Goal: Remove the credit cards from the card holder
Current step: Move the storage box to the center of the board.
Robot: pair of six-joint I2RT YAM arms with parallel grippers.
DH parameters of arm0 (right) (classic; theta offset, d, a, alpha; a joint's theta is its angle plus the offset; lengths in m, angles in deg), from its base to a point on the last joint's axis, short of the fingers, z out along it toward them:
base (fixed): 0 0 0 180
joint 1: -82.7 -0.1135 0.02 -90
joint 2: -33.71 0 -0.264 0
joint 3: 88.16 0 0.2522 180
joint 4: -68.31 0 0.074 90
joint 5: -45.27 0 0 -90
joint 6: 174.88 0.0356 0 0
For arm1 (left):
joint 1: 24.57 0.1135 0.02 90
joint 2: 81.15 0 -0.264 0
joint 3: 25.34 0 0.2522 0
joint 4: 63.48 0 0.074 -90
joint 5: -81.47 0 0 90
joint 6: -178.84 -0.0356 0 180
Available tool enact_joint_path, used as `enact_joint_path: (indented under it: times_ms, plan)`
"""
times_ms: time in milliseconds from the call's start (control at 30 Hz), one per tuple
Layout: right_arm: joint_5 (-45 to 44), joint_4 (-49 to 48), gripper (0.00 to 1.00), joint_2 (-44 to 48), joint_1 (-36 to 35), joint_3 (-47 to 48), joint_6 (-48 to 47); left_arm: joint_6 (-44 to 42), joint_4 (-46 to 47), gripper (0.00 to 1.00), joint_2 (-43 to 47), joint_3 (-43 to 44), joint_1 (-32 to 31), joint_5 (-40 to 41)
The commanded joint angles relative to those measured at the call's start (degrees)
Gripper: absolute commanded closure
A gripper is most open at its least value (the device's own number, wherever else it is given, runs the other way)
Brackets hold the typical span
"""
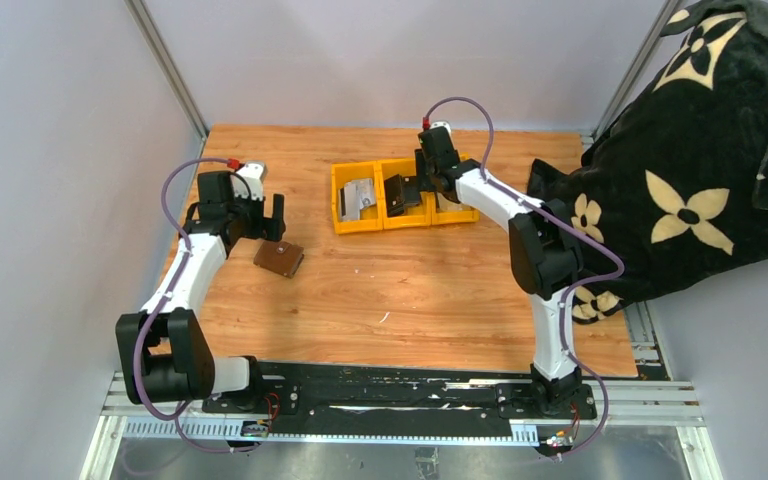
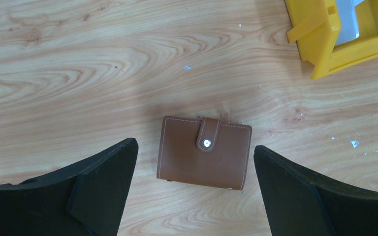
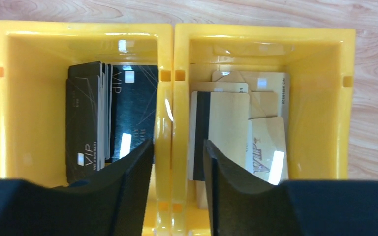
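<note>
The card holder point(image 1: 278, 258) point(image 2: 187, 157) is a brown wallet lying flat on the wooden table with its snap tab fastened. My left gripper point(image 1: 260, 215) point(image 2: 194, 146) hovers over it, open wide, one finger on each side, touching nothing. Credit cards lie in the yellow bin point(image 1: 345, 222): silvery ones point(image 1: 360, 195) on the left, black ones point(image 3: 86, 118) in the middle, tan ones point(image 3: 226, 123) on the right. My right gripper point(image 1: 429, 181) point(image 3: 178, 142) is low over the bin, its jaws half narrowed astride the wall point(image 3: 172, 98) between the black and tan compartments, holding no card.
A black blanket with cream flowers point(image 1: 700, 150) is heaped at the table's right edge, close to the right arm. The bin's corner point(image 2: 325, 49) shows at the upper right of the left wrist view. Grey walls and metal posts enclose the back.
</note>
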Motion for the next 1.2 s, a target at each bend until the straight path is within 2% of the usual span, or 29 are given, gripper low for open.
enact_joint_path:
  times_ms: [0, 133, 300, 600, 800, 900, 1067, 1167]
  plan:
    - [-4.0, 0.6, 0.62, 0.6, -2.0, -1.1, 1.6, -2.2, -0.7, 0.0, -1.3, 0.4, 0.4, 0.3]
    - [-9.3, -0.5, 0.78, 3.5, -4.5, -5.3, 3.4, -3.9, -1.1, 0.0, -2.7, 1.3, 0.4, 1.3]
    - [-14.2, -1.5, 0.88, 8.6, -7.3, -12.2, 6.7, -6.6, -2.6, 0.0, -5.0, 2.9, 0.4, 1.1]
    - [-14.9, -4.4, 0.93, 17.0, -11.3, -27.8, 8.1, -12.8, -5.8, 0.0, -7.2, 3.9, 0.4, -0.1]
    - [-18.5, -4.2, 0.94, 23.0, -14.1, -35.7, 13.3, -13.4, -7.3, 0.0, -8.3, 4.5, 0.4, -0.6]
    - [-18.8, -5.0, 0.87, 24.4, -14.9, -36.7, 12.5, -14.7, -8.0, 0.0, -9.1, 4.7, 0.4, -0.9]
    - [-18.4, -4.5, 0.44, 28.8, -15.4, -36.3, 10.9, -16.7, -8.9, 0.0, -11.2, 5.9, 0.3, 0.7]
    - [-16.9, -6.9, 0.35, 33.6, -16.3, -37.2, 9.2, -16.0, -11.3, 0.04, -14.7, 9.1, 0.3, 0.2]
